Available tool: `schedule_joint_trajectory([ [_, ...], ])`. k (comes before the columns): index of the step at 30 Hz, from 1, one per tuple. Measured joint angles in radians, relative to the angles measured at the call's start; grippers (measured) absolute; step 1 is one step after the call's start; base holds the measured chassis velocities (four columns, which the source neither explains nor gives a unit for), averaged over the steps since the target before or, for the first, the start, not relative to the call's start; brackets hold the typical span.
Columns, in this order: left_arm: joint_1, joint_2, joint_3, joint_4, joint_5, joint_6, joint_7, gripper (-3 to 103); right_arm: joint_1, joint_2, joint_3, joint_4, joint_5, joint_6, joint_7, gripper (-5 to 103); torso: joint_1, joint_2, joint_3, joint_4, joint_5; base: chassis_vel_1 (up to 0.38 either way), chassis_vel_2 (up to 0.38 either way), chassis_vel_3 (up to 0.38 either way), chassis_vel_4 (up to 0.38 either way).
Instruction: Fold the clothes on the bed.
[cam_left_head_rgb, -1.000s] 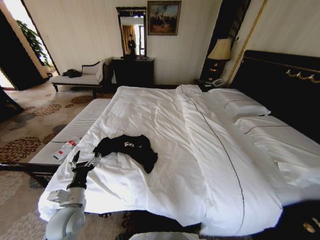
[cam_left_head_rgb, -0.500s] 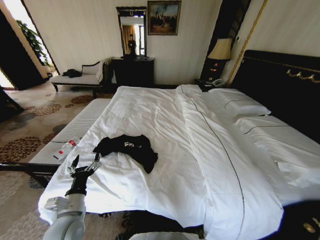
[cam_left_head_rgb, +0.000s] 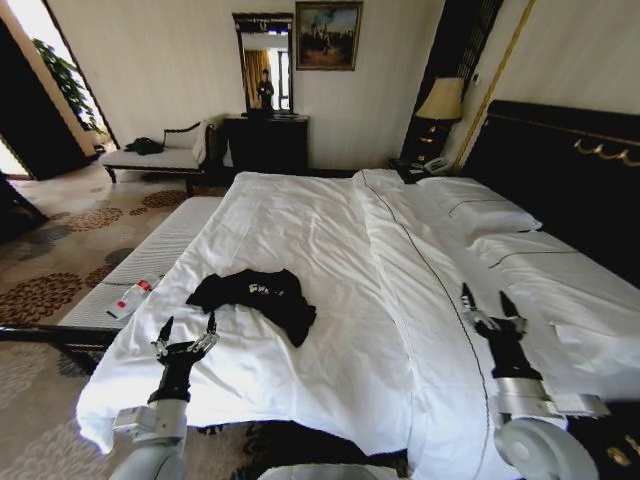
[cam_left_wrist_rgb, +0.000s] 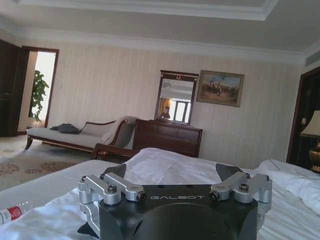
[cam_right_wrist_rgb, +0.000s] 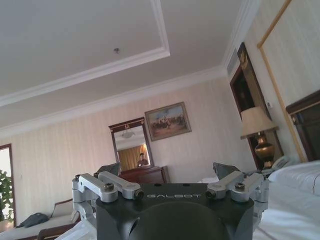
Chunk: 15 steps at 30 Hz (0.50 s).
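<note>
Crumpled black short-sleeved T-shirt (cam_left_head_rgb: 256, 295) with white chest lettering, lying on the white-sheeted double bed (cam_left_head_rgb: 330, 250) near its foot. Left gripper (cam_left_head_rgb: 185, 335), fingers spread wide and empty, hovers just short of the T-shirt; right gripper (cam_left_head_rgb: 492, 307), likewise spread and empty, stands well apart. A sound approach probably spreads the garment flat before folding.

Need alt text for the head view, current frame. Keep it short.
A crumpled black T-shirt lies near the left foot corner of a large white bed, untouched. The left tool hovers open just short of it, and the right tool is raised open over the bed's right side.
</note>
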Motion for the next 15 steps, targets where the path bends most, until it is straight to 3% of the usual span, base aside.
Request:
schedule_joint_trajectory([
  [6,0.018,-0.021,0.021,-0.01,0.02,0.003,0.0,100,-0.011,0.06,-0.121,0.012,-0.138,0.01,0.021,100,0.0,0.0,0.0,-0.0005,-0.0001,0.0,0.0,0.0,0.0],
  [9,0.029,-0.023,0.049,-0.023,-0.01,0.022,0.0,100,-0.027,0.091,-0.176,-0.006,-0.247,0.064,-0.031,100,0.0,0.0,0.0,-0.0003,-0.0002,0.0,0.0,0.0,0.0],
  [15,0.028,-0.023,0.046,-0.02,-0.008,0.017,0.01,100,-0.029,0.105,-0.18,-0.013,-0.311,0.09,-0.06,100,0.0,0.0,0.0,-0.0002,-0.0001,0.0,0.0,0.0,0.0],
])
